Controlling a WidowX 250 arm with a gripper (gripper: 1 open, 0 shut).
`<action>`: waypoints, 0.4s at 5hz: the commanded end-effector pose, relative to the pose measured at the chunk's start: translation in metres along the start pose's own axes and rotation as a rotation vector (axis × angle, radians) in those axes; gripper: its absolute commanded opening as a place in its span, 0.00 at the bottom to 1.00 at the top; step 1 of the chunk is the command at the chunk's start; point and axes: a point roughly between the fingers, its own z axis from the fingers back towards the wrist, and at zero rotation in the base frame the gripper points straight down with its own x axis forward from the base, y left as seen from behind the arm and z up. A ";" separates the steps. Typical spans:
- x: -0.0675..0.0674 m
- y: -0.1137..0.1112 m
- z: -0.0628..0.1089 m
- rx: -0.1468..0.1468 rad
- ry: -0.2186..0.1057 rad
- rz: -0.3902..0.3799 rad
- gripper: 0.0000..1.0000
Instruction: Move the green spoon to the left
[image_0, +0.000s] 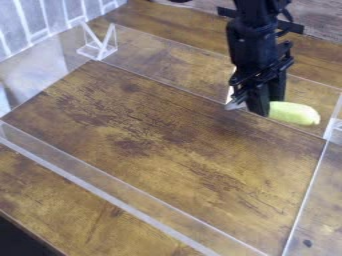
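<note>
Camera view shows robot hand clamped on green spoon

The black robot hand (263, 108) comes down from the top of the picture, and its fingers are together, clamped on the green spoon (294, 113). The thick, rounded yellow-green handle sticks out from the fingers toward the right side of the picture, and it tilts a little downward at its far end. The metal bowl of the spoon I cannot tell clearly, because the fingers cover much of that part. Below the hand, and on both sides of it, is the brown wooden table (147, 140). A clear plastic strip (147, 212) runs across the wood, well apart from the hand, toward the lower left of the picture. A small whitish frame (98, 50) stands far to the picture's left of the hand.
</note>
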 end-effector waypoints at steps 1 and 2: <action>0.012 -0.026 0.027 -0.072 -0.015 -0.038 0.00; 0.026 -0.018 0.027 -0.076 -0.038 0.020 0.00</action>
